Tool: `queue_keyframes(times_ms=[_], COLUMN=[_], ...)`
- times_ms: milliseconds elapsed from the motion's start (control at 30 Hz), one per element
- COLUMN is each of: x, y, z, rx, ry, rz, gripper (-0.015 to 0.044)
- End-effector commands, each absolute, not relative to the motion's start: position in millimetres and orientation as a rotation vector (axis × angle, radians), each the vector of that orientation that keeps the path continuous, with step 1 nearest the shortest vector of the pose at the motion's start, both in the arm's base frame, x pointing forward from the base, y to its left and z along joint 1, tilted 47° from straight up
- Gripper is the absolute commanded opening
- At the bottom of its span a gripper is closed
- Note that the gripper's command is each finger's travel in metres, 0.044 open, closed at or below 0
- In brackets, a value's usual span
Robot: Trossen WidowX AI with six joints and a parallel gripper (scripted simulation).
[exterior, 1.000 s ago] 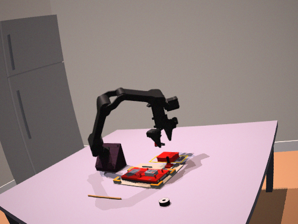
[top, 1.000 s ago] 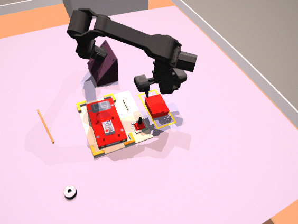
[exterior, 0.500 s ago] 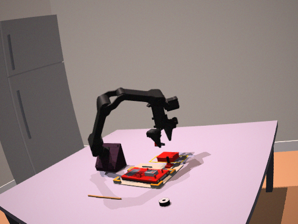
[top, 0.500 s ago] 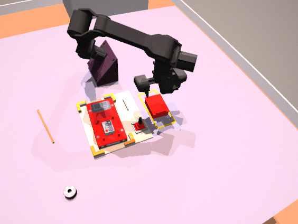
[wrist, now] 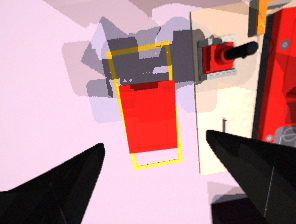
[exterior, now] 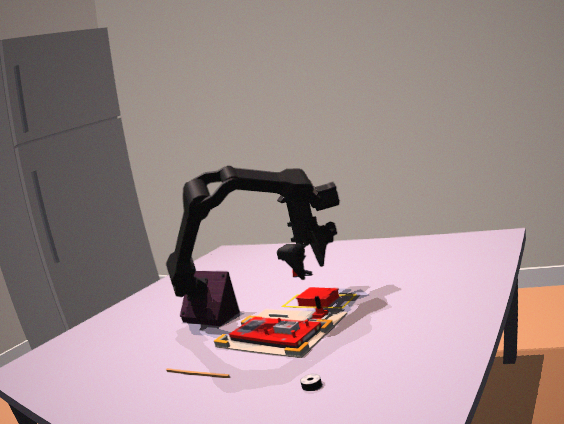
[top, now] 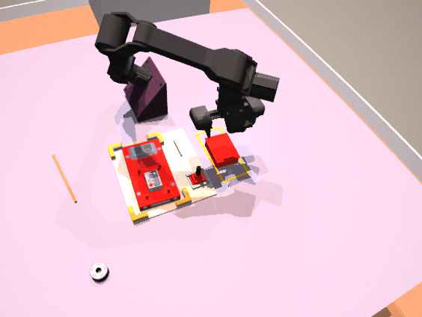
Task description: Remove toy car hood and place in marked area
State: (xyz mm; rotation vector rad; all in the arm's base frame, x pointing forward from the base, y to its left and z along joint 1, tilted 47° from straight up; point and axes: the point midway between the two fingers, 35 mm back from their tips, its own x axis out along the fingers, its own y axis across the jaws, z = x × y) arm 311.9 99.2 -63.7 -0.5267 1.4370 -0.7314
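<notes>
The red box-shaped hood [top: 221, 149] [exterior: 317, 294] [wrist: 150, 117] lies inside the yellow outline of the marked area [top: 236, 177] [wrist: 158, 165], toward one end, its long sides close along the lines. The red toy car [top: 158, 194] [wrist: 280, 95] sits beside it with a grey engine block exposed. My gripper [exterior: 313, 270] [wrist: 155, 141] is open and empty, raised above the hood. Its fingers stand wide on either side of the hood in the wrist view and touch nothing. One fingertip is hidden in the top view.
A white board [top: 172, 134] with yellow corner brackets carries the car. A red-based black lever [top: 194, 178] [wrist: 212, 57] stands upright on it, near the marked area. A dark purple wedge [top: 158, 97] [exterior: 227, 300] stands behind. An orange rod [top: 64, 179] [exterior: 198, 373] and a small wheel [top: 93, 271] lie farther off.
</notes>
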Motion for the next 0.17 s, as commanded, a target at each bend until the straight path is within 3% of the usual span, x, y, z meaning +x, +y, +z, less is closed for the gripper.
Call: queue_keyframes(times_ms=[0,133], x=[311.6,311.6], y=[99.7,99.7], z=[-63.6,-63.6], rx=[-0.522,-0.522], ry=[1.438,1.438], rz=[-0.733,-0.733], gripper=[0.0440,0.0440])
